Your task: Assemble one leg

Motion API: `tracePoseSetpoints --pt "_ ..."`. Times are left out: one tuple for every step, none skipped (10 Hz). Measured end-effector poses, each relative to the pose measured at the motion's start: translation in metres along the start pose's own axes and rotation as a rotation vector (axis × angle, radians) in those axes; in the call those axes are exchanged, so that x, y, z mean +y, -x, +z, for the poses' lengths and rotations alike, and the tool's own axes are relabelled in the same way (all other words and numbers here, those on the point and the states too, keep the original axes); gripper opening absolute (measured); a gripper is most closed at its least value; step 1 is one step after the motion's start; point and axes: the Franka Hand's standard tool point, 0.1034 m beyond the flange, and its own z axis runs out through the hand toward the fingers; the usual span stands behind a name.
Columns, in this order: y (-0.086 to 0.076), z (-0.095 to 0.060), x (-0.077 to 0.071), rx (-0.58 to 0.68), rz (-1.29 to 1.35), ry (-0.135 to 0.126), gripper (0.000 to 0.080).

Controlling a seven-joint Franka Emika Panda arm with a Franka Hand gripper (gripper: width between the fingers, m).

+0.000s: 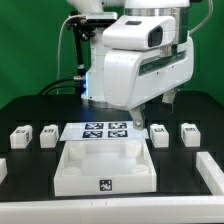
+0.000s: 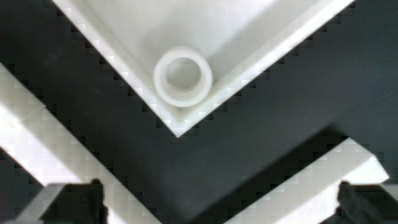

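Note:
Four small white legs with marker tags stand in a row on the black table. Two are at the exterior view's left (image 1: 20, 134) (image 1: 47, 135) and two at its right (image 1: 158, 133) (image 1: 190, 133). The large white tray (image 1: 70, 172) lies in front of them. My gripper (image 1: 152, 112) hangs open and empty above the tray's near right corner, apart from every leg. The wrist view shows that tray corner (image 2: 249, 40) with its round socket (image 2: 183, 78). My gripper (image 2: 217, 205) has dark fingertips (image 2: 63, 205) wide apart with nothing between them. No leg shows in the wrist view.
The marker board (image 1: 105, 130) lies flat behind the tray, between the two pairs of legs. White blocks stand at the table's left edge (image 1: 3, 168) and right edge (image 1: 210, 170). The arm's white body fills the upper middle of the exterior view.

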Motion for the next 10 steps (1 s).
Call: tracePoseSetpoints --pt "0.0000 0.0000 0.0000 0.000 0.000 0.000 0.0650" --pt "0.0000 0.0000 0.0000 0.000 0.000 0.000 0.0650" --pt "0.0000 0.0000 0.0000 0.000 0.000 0.000 0.0650" --pt "0.0000 0.0001 0.0000 0.000 0.000 0.000 0.0650" --pt "0.0000 0.0002 0.0000 0.000 0.000 0.000 0.0650" --pt "0.0000 0.0002 -0.0001 0.000 0.000 0.000 0.0650" --pt "0.0001 0.0003 -0.0001 0.000 0.000 0.000 0.0650" --pt "0.0001 0.0003 0.0000 0.000 -0.018 0.000 0.0650" --pt "0.0002 0.0004 0.0000 -0.001 -0.045 -0.001 0.0650" --pt "0.0030 0.0007 -0.0023 -0.002 -0.083 0.000 0.0650"
